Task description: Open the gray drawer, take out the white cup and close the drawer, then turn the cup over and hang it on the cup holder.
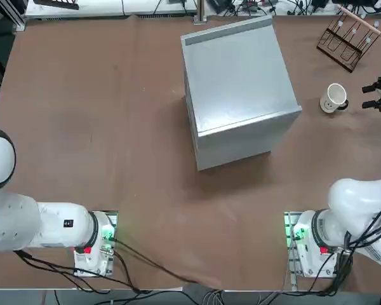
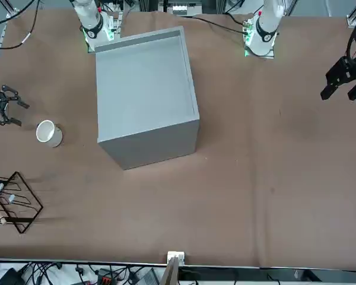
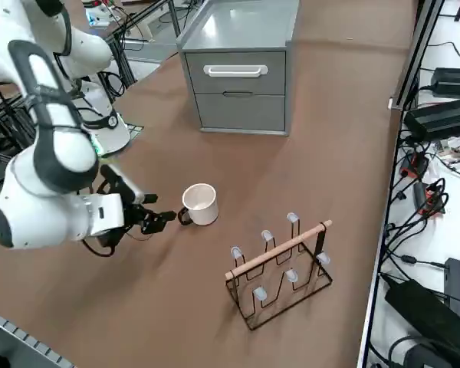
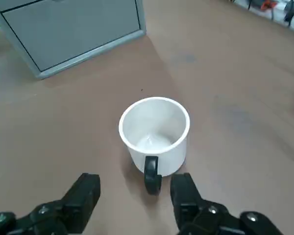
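Note:
The white cup (image 1: 334,97) (image 2: 47,132) (image 3: 200,203) (image 4: 156,132) stands upright on the brown table, mouth up, with its dark handle turned toward my right gripper (image 1: 369,96) (image 2: 18,114) (image 3: 161,220) (image 4: 136,182). That gripper hovers low just behind the handle, open, with nothing between its fingers. The gray drawer (image 3: 236,73) (image 4: 73,29) sits shut in the front of the gray cabinet (image 1: 238,82) (image 2: 145,77). Beyond the cup stands the cup holder (image 1: 349,38) (image 2: 12,199) (image 3: 280,268), a dark wire rack with a wooden bar and nothing hanging on it.
A second shut drawer front (image 3: 238,111) lies below the handled one. The table's right edge (image 3: 383,230) runs close behind the cup holder, with cables and power bricks past it. Bare brown tabletop (image 1: 101,127) stretches left of the cabinet.

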You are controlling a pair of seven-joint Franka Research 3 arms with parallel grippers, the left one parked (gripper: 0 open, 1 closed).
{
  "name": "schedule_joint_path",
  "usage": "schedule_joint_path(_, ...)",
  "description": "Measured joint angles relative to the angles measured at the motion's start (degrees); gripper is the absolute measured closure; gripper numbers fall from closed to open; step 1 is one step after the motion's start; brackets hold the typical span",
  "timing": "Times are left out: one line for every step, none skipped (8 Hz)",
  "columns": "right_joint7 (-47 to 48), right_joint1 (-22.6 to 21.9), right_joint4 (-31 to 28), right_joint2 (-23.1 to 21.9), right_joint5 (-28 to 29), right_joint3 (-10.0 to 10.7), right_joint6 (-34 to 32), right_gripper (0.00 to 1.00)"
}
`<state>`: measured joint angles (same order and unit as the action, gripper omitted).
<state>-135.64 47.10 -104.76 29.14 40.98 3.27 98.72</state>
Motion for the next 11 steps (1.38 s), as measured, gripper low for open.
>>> schedule_joint_path(-3.2,0.8,-0.6,1.7,2.8,0.0,0.0,0.11)
schedule_joint_path(-5.7,0.9,-0.8,3.9,5.8,0.0,0.0,0.11)
schedule_joint_path(-7.5,0.9,-0.9,6.1,7.9,-0.1,0.0,0.11)
schedule_joint_path(-8.4,0.9,-0.9,7.8,9.2,-0.1,0.0,0.11)
schedule_joint_path(-9.2,1.0,-0.8,8.7,10.4,-0.1,0.0,0.11)
schedule_joint_path(-10.0,1.1,-0.8,9.2,11.1,-0.1,-0.1,0.11)
schedule_joint_path(-10.7,1.3,-0.7,9.5,11.6,-0.2,-0.3,0.11)
schedule_joint_path(-10.9,1.4,-0.6,9.7,12.1,-0.2,-0.3,0.11)
schedule_joint_path(-11.2,1.4,-0.5,10.2,12.9,-0.2,-0.4,0.11)
schedule_joint_path(-11.7,1.4,-0.5,10.8,13.7,-0.2,-0.4,0.13)
schedule_joint_path(-11.9,1.4,-0.5,11.4,14.2,-0.3,-0.4,0.14)
